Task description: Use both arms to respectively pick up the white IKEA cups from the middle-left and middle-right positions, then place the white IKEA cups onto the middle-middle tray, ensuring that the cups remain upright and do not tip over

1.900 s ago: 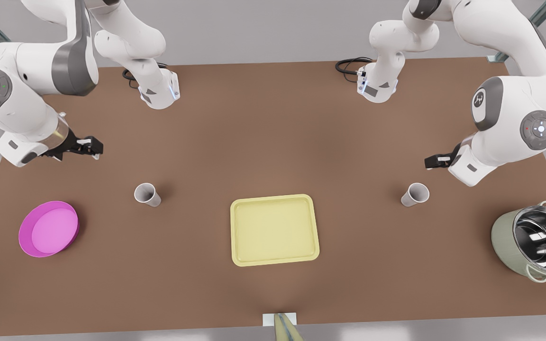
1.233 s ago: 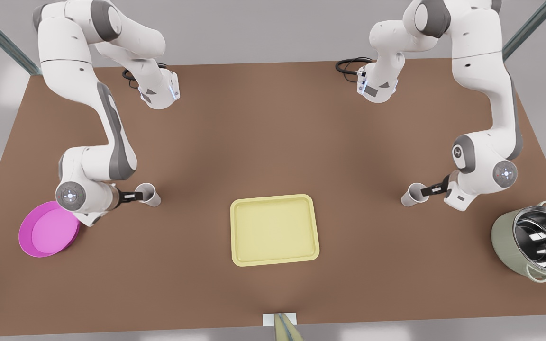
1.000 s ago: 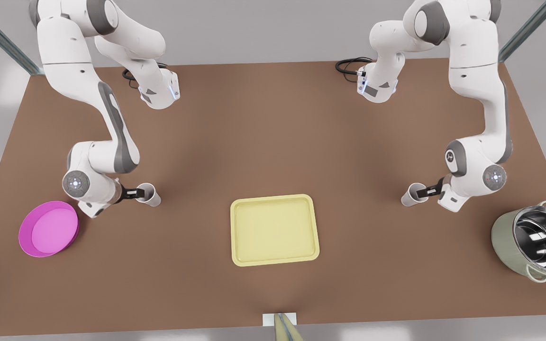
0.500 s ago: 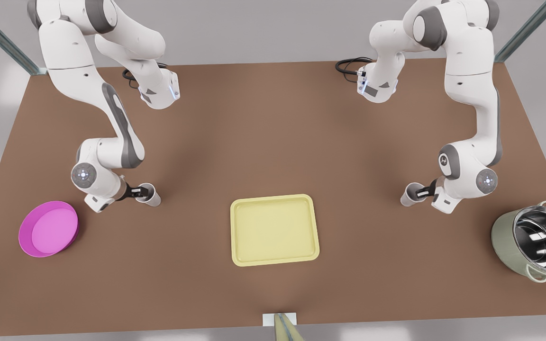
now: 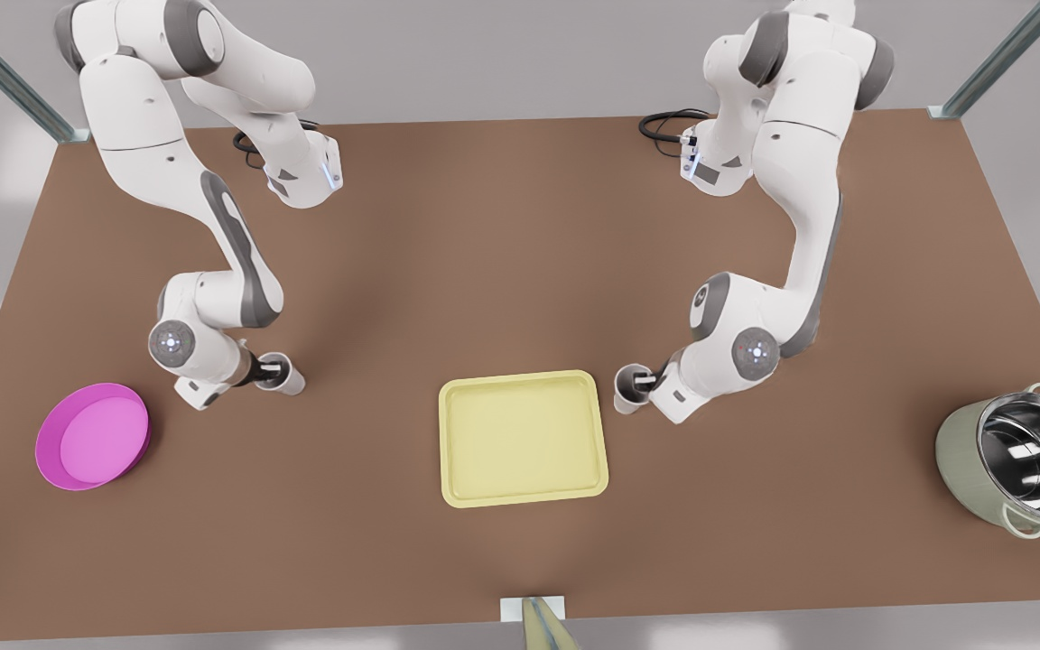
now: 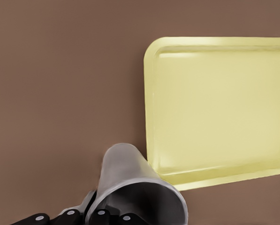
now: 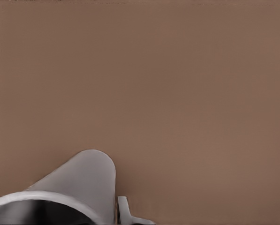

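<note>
A: While the tray [image 5: 523,438] sits bare mid-bench, front view: the arm on that view's right is the left one. Left jaws hold the left cup [image 5: 631,390] by its rim, upright, just beside the tray's edge on the front view's right.

B: And the other?

A: Right jaws are on the right cup [image 5: 283,374], front view's left side, well apart from the tray. Cup upright, near the magenta bowl [image 5: 93,435]. The pot [image 5: 1012,465] is far off and out of play.

B: Left wrist view?

A: Left cup close under the camera, dark fingers [image 6: 100,218] clamped at its mouth. Tray corner right next to it, not under it yet. Can't tell whether the cup is clear of the bench [image 5: 502,253].

B: Right wrist view?

A: Right cup at the frame edge, one finger [image 7: 124,208] against the outer wall. Reads as a pinch on the rim wall. Bare bench beyond.

B: Step?

A: Transfer, I'd say. Both picks look done and the left is nearly at the drop.

B: Next?

A: Left: get the cup base over the raised rim, move in over the tray floor, lower flat, then release. Right: lift and bring the cup across level to the free half of the tray. Rim grips leave the cups free to swing, so go slow and keep the two cups apart.
</note>
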`<state>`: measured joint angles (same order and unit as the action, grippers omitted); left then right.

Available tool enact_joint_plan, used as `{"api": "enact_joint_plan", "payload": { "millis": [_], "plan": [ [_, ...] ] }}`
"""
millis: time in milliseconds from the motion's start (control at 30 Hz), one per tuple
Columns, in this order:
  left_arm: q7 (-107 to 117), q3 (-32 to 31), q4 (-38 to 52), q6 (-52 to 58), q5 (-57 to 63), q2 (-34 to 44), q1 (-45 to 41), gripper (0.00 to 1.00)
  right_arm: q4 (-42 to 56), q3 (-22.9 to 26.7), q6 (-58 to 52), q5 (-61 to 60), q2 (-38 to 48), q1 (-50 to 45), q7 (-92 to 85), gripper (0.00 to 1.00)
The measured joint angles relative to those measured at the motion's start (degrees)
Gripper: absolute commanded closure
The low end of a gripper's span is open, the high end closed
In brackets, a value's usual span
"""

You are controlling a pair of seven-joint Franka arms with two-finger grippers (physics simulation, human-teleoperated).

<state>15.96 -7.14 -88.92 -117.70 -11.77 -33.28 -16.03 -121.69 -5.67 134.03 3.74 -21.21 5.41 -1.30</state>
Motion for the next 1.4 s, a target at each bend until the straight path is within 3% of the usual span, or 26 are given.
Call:
{"api": "enact_joint_plan", "payload": {
  "millis": [133, 267, 633, 700, 767, 900, 1033, 1067, 1100, 1200, 1400],
  "plan": [
    [6.78, -0.13, 4.94, -0.38, 0.76, -4.7, -2.94, 0.79, 1.59, -1.0, -0.2, -0.26, 0.13, -0.22, -0.05, 0.79],
    [12.93, -0.29, 5.41, -2.17, 0.97, -6.54, -5.06, 0.79, 7.12, -5.49, -0.43, -2.74, -1.05, -1.15, -0.02, 0.79],
    [25.18, -0.85, 5.41, -8.15, 1.01, -10.2, -8.15, 0.78, 23.6, -6.46, 0.57, -9.11, -10.66, -17.32, 6.87, 0.79],
    [26.71, -0.85, 5.4, -9.31, 0.92, -10.5, -8.27, 0.42, 26.34, -6.45, 0.68, -9.08, -12.62, -19.76, 9.34, 0.79],
    [27.83, -0.85, 5.39, -10.28, 0.5, -10.58, -8.2, 0.15, 29.4, -6.4, 0.87, -9.04, -15.48, -22.66, 12.21, 0.79],
    [28.84, -0.85, 5.25, -11.81, -0.8, -10.48, -7.7, 0.0, 31.91, -6.29, 2.28, -8.91, -19.38, -26.03, 17.85, 0.79],
    [30.47, -0.84, 5.0, -11.98, -0.44, -10.02, -7.43, 0.0, 32.49, -6.07, 3.21, -8.87, -21.22, -26.56, 22.46, 0.79],
    [31.03, -0.84, 5.01, -11.71, -0.22, -9.47, -7.43, 0.0, 32.51, -6.04, 3.43, -8.86, -21.42, -26.58, 23.47, 0.71],
    [31.57, -0.8, 5.21, -10.94, 0.0, -8.64, -7.41, 0.0, 32.53, -6.03, 3.6, -8.8, -21.54, -26.59, 24.49, 0.0],
    [33.05, -0.2, 7.43, -5.26, 0.51, -4.22, -6.94, 0.0, 32.54, -6.01, 3.98, -8.7, -21.72, -26.58, 27.21, 0.0],
    [31.24, 0.01, 21.73, 20.29, 8.03, 2.3, 3.6, 0.0, 32.51, -6.01, 4.35, -8.58, -21.85, -26.59, 31.52, 0.0]
  ]
}}
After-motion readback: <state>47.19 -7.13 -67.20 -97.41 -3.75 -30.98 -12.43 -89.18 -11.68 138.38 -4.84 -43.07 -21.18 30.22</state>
